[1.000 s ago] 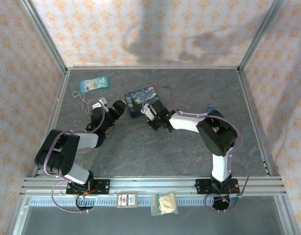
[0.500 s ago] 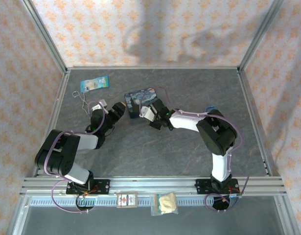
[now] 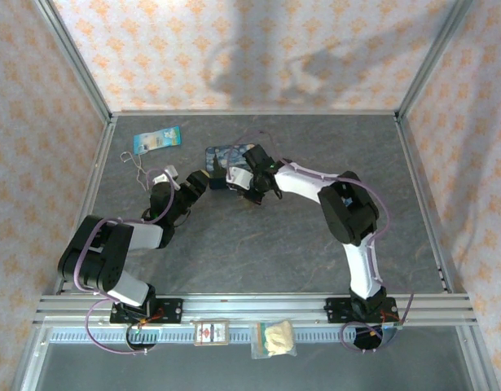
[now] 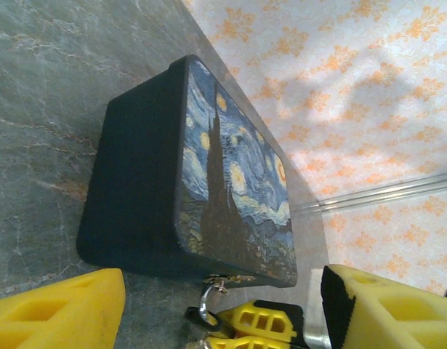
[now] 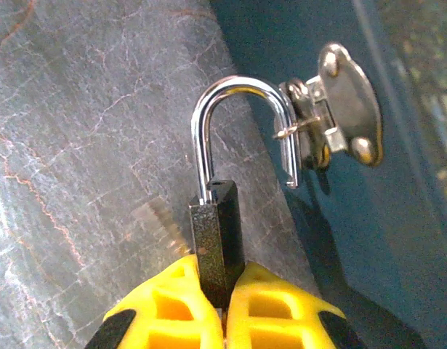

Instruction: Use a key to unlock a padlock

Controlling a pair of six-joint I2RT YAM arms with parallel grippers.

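Grey marbled table (image 3: 274,244) from above: both arms are reaching in at the blue tin (image 3: 221,155); the left wrist camera is showing the left gripper (image 4: 223,305) gaping wide before it, probably to brace it; the right wrist camera is showing the right gripper (image 5: 220,282) clamping the padlock (image 5: 217,233) by its body, its sprung shackle (image 5: 202,156) hooking the hasp (image 5: 339,102).

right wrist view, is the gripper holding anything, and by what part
Yes: the right gripper is shut on the padlock, pinching the lower end of its dark body. Its shackle stands open at the hasp of the blue tin.
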